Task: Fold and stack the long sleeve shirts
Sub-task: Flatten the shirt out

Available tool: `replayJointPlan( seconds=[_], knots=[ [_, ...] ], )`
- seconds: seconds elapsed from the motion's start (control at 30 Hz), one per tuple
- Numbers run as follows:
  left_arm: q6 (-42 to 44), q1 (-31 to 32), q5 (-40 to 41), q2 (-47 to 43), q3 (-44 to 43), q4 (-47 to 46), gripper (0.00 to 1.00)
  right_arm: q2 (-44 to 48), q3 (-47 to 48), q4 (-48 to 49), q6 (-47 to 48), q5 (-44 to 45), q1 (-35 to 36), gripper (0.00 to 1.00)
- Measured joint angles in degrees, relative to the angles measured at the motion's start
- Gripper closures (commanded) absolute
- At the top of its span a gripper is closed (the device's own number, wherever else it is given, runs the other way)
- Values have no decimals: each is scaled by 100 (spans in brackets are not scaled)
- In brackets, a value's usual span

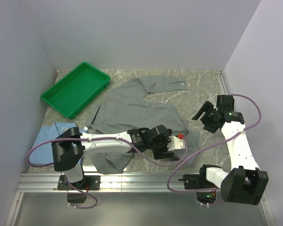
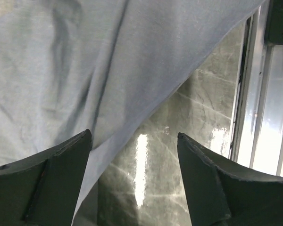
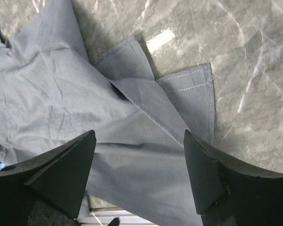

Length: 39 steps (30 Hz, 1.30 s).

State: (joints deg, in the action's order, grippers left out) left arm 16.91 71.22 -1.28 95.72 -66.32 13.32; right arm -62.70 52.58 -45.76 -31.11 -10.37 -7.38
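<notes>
Right under left gripper (image 2: 133, 136): hanging close over near-right edge of grey shirt (image 2: 85, 70), jaws spread wide, gripping nothing. Seeing the cloth edge running beneath its left finger (image 2: 47, 183), w/ bare marble table (image 2: 188, 122) showing btwn the two fingers.

Judging progress: partly done, blue shirt folded, grey one not. Finding grey shirt lying opened out & rumpled, no fold made yet, w/ one sleeve trailing off on the far side, away from both grippers.

Looking below right gripper (image 3: 139, 134): hovering higher, jaws likewise parted & empty. Spotting a stitched corner (image 3: 188, 89) of the same shirt just ahead of its fingertips, w/ the body spreading off to its left-finger side.

Finding light blue shirt (image 1: 61, 128) well off to the left of left gripper, by that arm's base, partly hidden under the arm; already folded.

Leaving, by this reckoning: flattening grey shirt, bringing sleeves in, folding body, then stacking.

Noting green tray (image 1: 75, 87) far-left, well apart from both grippers, playing no part.
</notes>
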Motion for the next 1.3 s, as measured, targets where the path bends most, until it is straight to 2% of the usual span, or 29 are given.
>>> replayJointPlan(
  seconds=[0.2,0.23,0.33,0.37,0.4,0.6,0.77,1.0,1.3],
  knots=[
    [142,103,-42,468,-59,-155,34,-7,-81,179,-59,-24,-142,19],
    [142,114,-44,503,-59,-170,39,-13,-109,221,-72,-31,-173,19],
    [133,146,-48,616,-114,-245,69,-76,-210,350,-103,-90,-243,20],
    [136,149,-44,643,-127,-282,90,-109,-245,391,-109,-120,-258,20],
    [131,151,-39,664,-144,-293,99,-151,-275,428,-125,-149,-273,20],
    [85,0,0,688,-706,55,100,-356,-339,549,-168,-214,-317,20],
    [-223,-540,-50,546,-1624,291,100,-365,-310,553,-195,-155,-328,19],
    [-892,-1084,-129,85,-2026,549,99,-310,-267,483,-205,-164,-424,14],
    [-1368,-1233,-142,85,-2210,743,100,68,262,-22,-149,7,-743,9]
  ],
)
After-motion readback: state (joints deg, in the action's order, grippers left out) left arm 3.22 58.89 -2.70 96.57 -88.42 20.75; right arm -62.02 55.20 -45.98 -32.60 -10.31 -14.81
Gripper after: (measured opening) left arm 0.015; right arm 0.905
